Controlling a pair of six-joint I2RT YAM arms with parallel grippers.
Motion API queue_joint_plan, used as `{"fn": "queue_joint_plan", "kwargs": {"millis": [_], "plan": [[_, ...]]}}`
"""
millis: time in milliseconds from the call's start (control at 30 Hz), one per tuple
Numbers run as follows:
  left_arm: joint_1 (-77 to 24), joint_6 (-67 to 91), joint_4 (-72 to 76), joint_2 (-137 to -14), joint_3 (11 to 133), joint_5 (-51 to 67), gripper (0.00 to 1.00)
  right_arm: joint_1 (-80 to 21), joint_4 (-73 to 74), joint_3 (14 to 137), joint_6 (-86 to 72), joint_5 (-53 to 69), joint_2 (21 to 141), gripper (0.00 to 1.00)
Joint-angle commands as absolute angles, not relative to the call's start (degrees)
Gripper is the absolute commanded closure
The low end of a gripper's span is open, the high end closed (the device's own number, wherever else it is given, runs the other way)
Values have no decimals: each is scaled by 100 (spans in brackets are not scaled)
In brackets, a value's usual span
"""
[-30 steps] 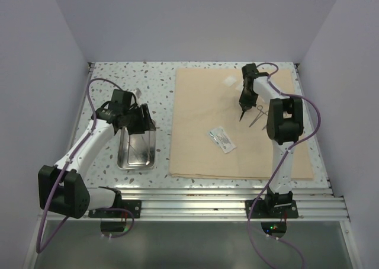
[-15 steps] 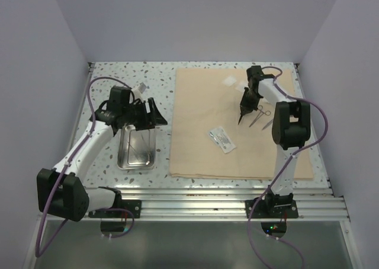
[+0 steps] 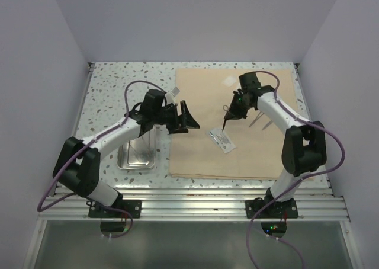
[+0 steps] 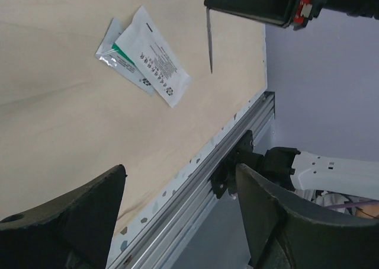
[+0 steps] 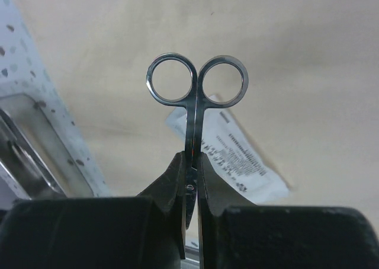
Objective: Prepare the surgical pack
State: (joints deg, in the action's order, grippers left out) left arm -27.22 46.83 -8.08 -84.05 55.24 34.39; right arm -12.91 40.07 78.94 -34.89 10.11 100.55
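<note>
A robotics lab booth: plain lilac walls (image 3: 195, 20) box in a speckled table (image 3: 118, 85), left arm (image 3: 112, 138) and right arm (image 3: 275, 106) bolted to metal rails (image 3: 195, 198).

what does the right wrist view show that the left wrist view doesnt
Only the right wrist view: the finger rings of the thin metal scissors, clamped in the right gripper, and a corner of the shiny rectangular steel tray. Only the left wrist view: the left gripper, open with nothing between its fingers, the aluminium rail along the table edge, and the scissors' pointed tip. Both: the big beige cloth and the small flat printed packet lying on it.
</note>
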Motion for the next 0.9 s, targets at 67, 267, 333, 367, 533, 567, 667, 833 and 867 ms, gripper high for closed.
{"fn": "queue_joint_plan", "kwargs": {"millis": [67, 267, 333, 367, 533, 567, 667, 833, 867], "plan": [[-3128, 5062, 208, -9051, 6222, 3489, 23, -1959, 3674, 7638, -4130, 1292, 9326, 100], [-3357, 5194, 465, -9395, 6258, 3542, 30, -2276, 3639, 7444, -4368, 1423, 9009, 100], [-3419, 5247, 571, -9422, 6240, 3551, 34, -2390, 3691, 7462, -4368, 1415, 8983, 100], [-3471, 5247, 597, -9474, 6284, 3568, 35, -2417, 3709, 7453, -4377, 1380, 8939, 100], [-3630, 5291, 606, -9720, 6354, 3586, 38, -2540, 3700, 7418, -4474, 1433, 8860, 100], [-3630, 5291, 598, -9747, 6363, 3577, 39, -2575, 3718, 7435, -4491, 1433, 8851, 100], [-3630, 5282, 554, -9852, 6407, 3586, 51, -2628, 3744, 7444, -4544, 1441, 8816, 100], [-3604, 5168, 405, -10028, 6556, 3639, 82, -2672, 3779, 7479, -4570, 1477, 8824, 100], [-3577, 5124, 352, -9985, 6574, 3560, 100, -2663, 3858, 7514, -4544, 1477, 8868, 100]]}}
